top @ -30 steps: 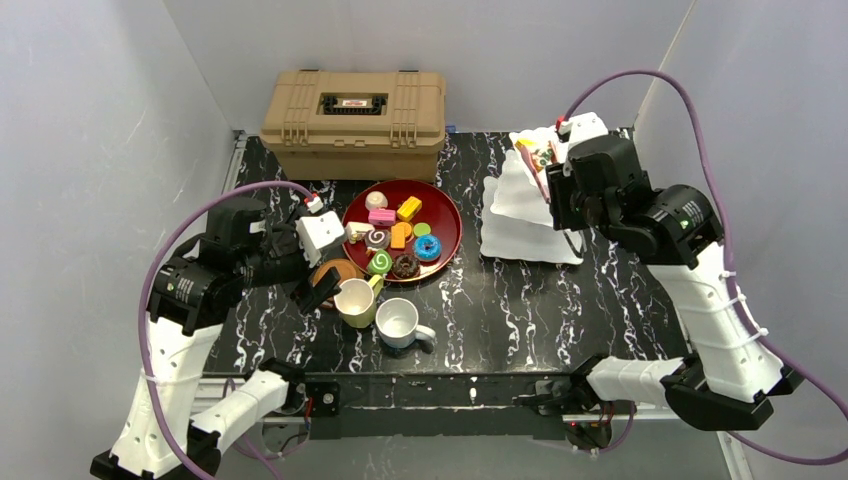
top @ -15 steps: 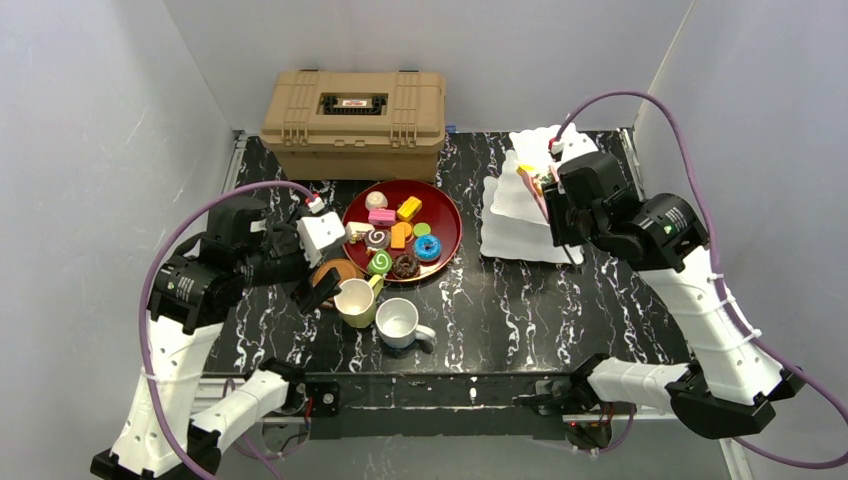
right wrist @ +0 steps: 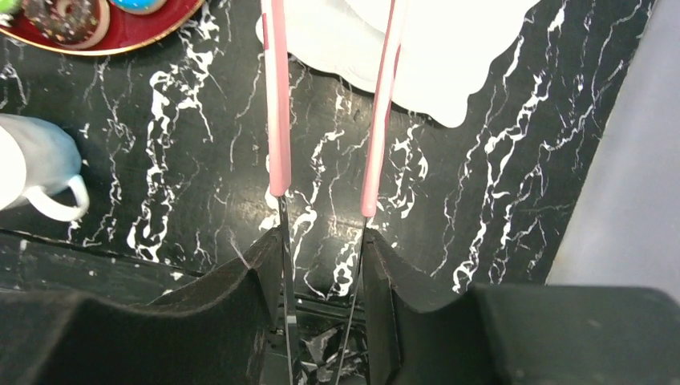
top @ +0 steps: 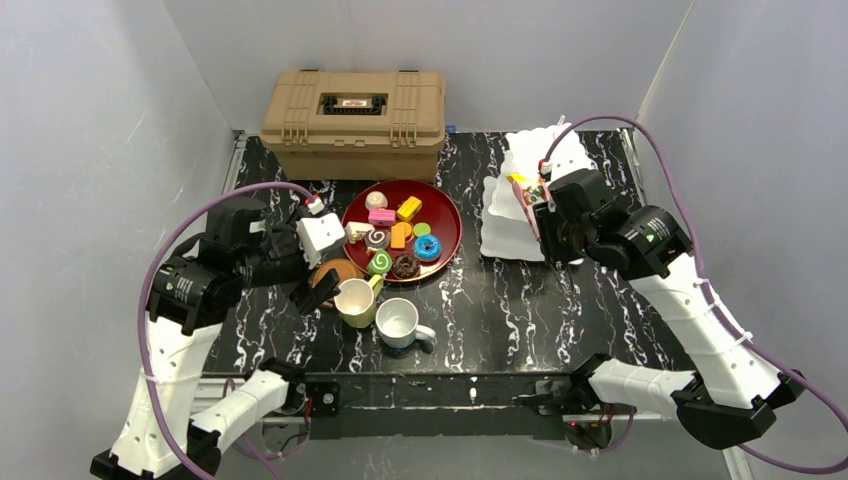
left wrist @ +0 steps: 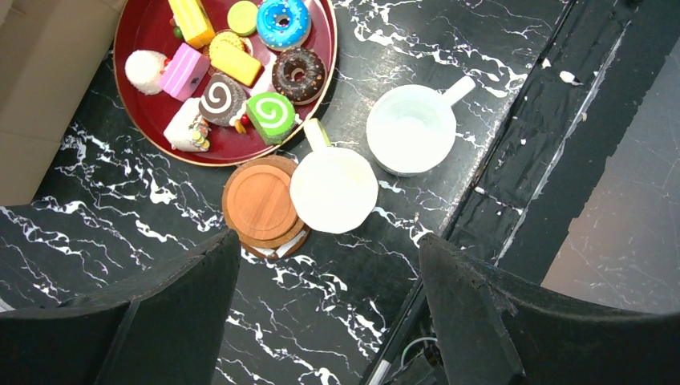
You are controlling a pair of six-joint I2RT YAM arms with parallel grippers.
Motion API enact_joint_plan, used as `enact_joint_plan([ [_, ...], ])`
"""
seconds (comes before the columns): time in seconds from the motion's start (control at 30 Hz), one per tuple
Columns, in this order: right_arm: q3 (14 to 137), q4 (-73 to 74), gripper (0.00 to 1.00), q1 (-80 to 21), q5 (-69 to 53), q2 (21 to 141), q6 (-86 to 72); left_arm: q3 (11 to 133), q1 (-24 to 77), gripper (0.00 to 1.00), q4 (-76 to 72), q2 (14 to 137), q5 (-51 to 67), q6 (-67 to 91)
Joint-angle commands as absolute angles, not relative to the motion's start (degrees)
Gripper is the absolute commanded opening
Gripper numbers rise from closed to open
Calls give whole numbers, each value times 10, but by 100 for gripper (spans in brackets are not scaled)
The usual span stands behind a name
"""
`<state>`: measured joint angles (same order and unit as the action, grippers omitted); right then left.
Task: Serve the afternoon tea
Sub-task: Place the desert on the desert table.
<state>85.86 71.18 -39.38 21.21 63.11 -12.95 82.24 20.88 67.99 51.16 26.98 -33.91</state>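
- Since the earlier frame the right gripper (right wrist: 321,241) has slid from the upper right of the top view down and left along the plates (top: 505,238). The left arm has not shifted.
- The right gripper's fingers pinch the tongs (right wrist: 277,120), one blade against each finger, and the blades stay apart.
- The tongs' long axis runs straight up the right wrist frame. Their pink sleeves cross the table (top: 520,310) onto the plates' edge, and the tips are cut off at the top.
- The left gripper (left wrist: 327,241) is spread wide, holds nothing and hangs over the coasters (left wrist: 258,200) and yellow mug (left wrist: 333,190).
- The coasters lie stacked at centre left of the left wrist frame, and the yellow mug's rim overlaps their right side.
- Both mugs stand upright. The yellow mug's handle points up-left at the tray (left wrist: 128,60), and the white mug (left wrist: 410,130) has its handle pointing up-right.
- The pastries (left wrist: 271,112) fill the red tray at upper left.
- The toolbox (top: 352,122) sits at top centre of the top view. Its lid label is too small to read.
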Motion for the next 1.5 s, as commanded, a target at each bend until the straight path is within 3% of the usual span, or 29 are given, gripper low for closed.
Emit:
enact_joint_plan([
  [0.0, 875, 665, 44, -394, 192, 621, -134, 838, 209, 80, 695, 507, 279, -345],
  [0.33, 907, 643, 44, -394, 154, 586, -124, 839, 208, 80, 694, 512, 286, -339],
  [0.67, 817, 612, 45, -394, 41, 594, -118, 838, 208, 80, 694, 506, 281, -340],
  [1.47, 554, 462, 45, -379, 208, 644, -222, 835, 208, 80, 698, 507, 280, -345],
])
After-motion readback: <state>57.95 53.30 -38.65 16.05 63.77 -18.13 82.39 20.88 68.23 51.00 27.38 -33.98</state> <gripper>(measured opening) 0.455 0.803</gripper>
